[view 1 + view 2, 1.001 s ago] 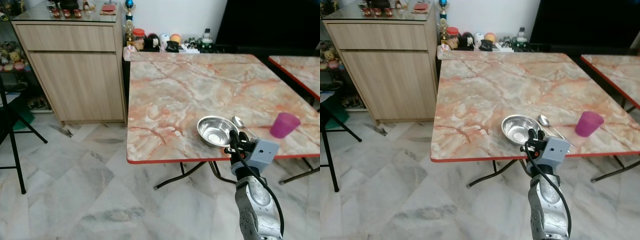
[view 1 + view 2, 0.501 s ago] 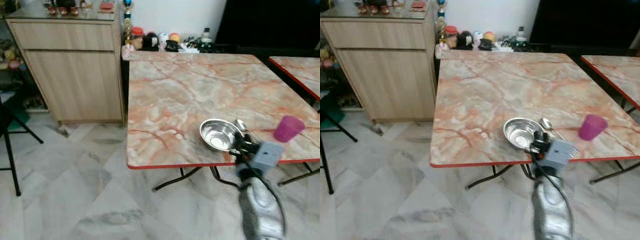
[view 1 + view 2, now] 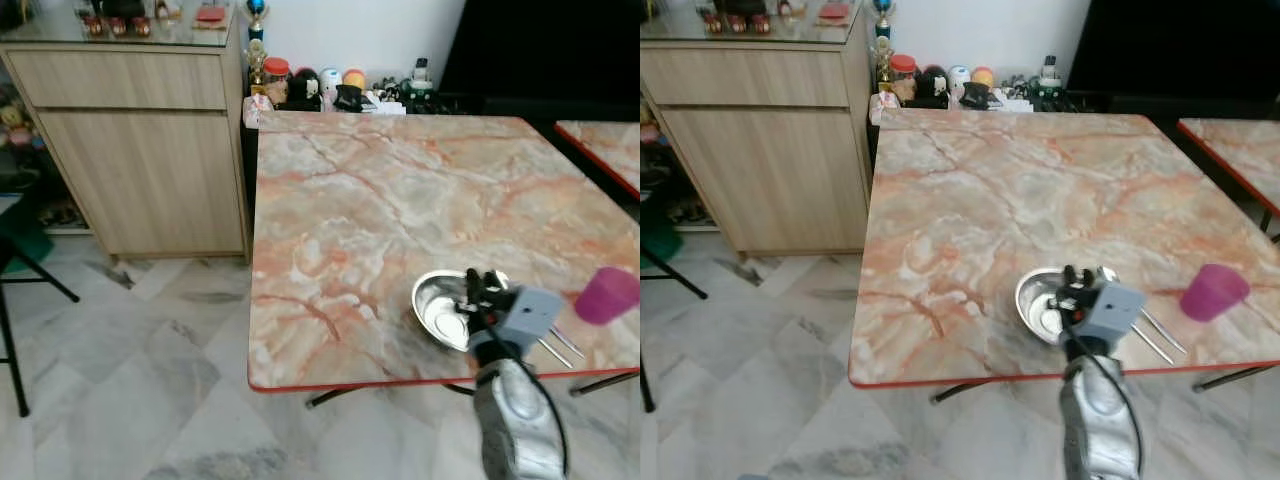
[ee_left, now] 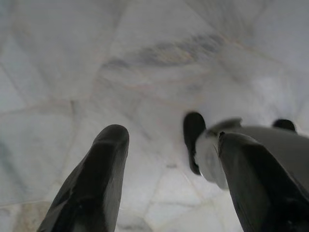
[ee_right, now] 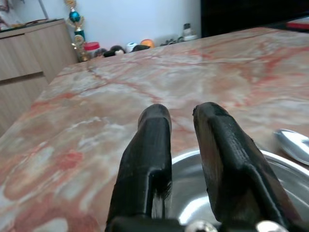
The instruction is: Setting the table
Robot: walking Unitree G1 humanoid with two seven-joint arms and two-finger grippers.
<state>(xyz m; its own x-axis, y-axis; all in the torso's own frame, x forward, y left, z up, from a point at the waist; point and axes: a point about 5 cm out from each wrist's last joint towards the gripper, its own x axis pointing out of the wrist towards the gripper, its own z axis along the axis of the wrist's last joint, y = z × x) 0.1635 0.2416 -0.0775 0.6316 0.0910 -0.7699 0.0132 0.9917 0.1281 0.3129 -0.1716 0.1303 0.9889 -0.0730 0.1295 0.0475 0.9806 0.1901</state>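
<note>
Marble table [image 3: 400,200], red edge. Steel bowl [image 3: 440,310] near front edge, about 5 o'clock from table centre. Spoon [image 5: 292,144] touching the bowl's 3 o'clock side, long axis 10-to-4 o'clock, bowl end toward 10. Pink cup [image 3: 1212,292] well apart at 3 o'clock. Right gripper [image 5: 181,116] over bowl, fingers slightly parted, holding nothing. Left gripper [image 4: 169,140] spread above floor [image 4: 96,72]

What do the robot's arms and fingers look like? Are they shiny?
Yes, the right arm is shiny silver and rounded, with a black cable running along it. At its wrist sits a pale grey-blue box. The right gripper has two long, thick black fingers with rounded tips, and the left gripper has the same matte black fingers.
</note>
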